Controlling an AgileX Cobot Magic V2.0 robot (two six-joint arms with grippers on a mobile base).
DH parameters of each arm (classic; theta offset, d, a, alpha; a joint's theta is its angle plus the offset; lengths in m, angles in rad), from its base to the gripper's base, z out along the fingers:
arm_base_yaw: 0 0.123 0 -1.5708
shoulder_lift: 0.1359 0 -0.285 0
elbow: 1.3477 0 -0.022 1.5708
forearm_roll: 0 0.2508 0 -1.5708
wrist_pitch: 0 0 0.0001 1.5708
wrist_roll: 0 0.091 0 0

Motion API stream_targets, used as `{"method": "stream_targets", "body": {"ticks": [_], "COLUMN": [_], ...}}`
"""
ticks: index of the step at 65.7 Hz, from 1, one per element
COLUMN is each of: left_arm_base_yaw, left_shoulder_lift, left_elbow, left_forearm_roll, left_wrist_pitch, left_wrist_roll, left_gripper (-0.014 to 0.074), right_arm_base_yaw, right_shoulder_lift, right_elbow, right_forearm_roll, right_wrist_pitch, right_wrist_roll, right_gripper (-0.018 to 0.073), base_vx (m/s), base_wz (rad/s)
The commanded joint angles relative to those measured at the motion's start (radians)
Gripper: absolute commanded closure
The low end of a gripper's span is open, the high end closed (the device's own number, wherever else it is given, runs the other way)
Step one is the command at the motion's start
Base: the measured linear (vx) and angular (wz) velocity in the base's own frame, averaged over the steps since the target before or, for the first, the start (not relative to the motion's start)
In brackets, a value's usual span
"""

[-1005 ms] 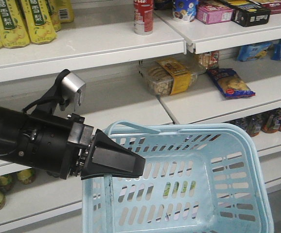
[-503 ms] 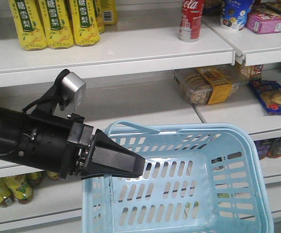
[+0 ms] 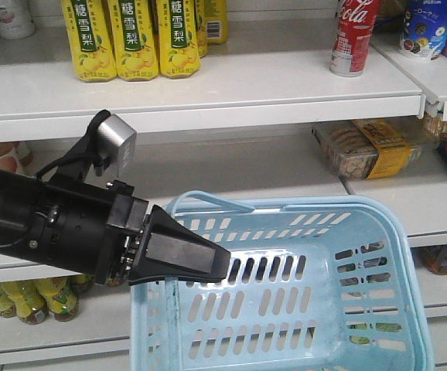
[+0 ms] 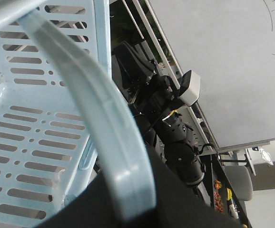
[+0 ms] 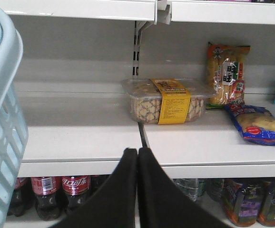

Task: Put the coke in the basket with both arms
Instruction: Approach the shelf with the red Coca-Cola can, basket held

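White store shelving (image 3: 231, 89) fills the front view. In front of it the basket (image 3: 308, 204) hangs in the air, open side up, with nothing visible inside it. A black arm reaches in from the left edge. The left gripper (image 3: 222, 265) sits at the basket's far left corner, its fingers drawn together into a narrow wedge over the rim. In the left wrist view the loop handle (image 4: 104, 128) runs across the black finger and ends against it, so the fingers are clamped on the basket.

The right gripper (image 5: 138, 154) points at the middle shelf, with the basket wall just to its left. Its fingers (image 5: 121, 190) are pressed flat together, holding and touching nothing.

A clear tray of biscuits (image 5: 168, 100) lies toward the middle shelf's back edge. Tall yellow bottles (image 3: 134, 39) line the top shelf's left part. The coke (image 3: 353, 39) stands upright near that shelf's right end, well apart from both grippers.
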Motion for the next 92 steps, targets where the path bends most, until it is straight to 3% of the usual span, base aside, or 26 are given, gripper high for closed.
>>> {"method": "stream_targets", "body": {"ticks": [1,92], "left_arm_base_yaw": [0.0,0.0], "left_shoulder_lift": [-0.033,-0.033], "left_elbow": [-0.028,-0.028], "left_forearm_roll": [-0.103,-0.103], "left_wrist_pitch": [0.018,0.018], "left_wrist_roll": [0.008,0.008], "left_gripper": [0.0603,0.0603], "right_arm_base_yaw": [0.001,0.001], "right_shoulder_lift": [-0.013,-0.013], "right_elbow": [0.008,0.008], "right_forearm_roll": [-0.003,-0.003], "right_wrist_pitch": [-0.077,-0.077], "right_wrist_roll": [-0.002,-0.002], "right_gripper": [0.0569,0.0569], "base_vx": [0.02,0.02], "base_wz": [0.07,0.06]}}
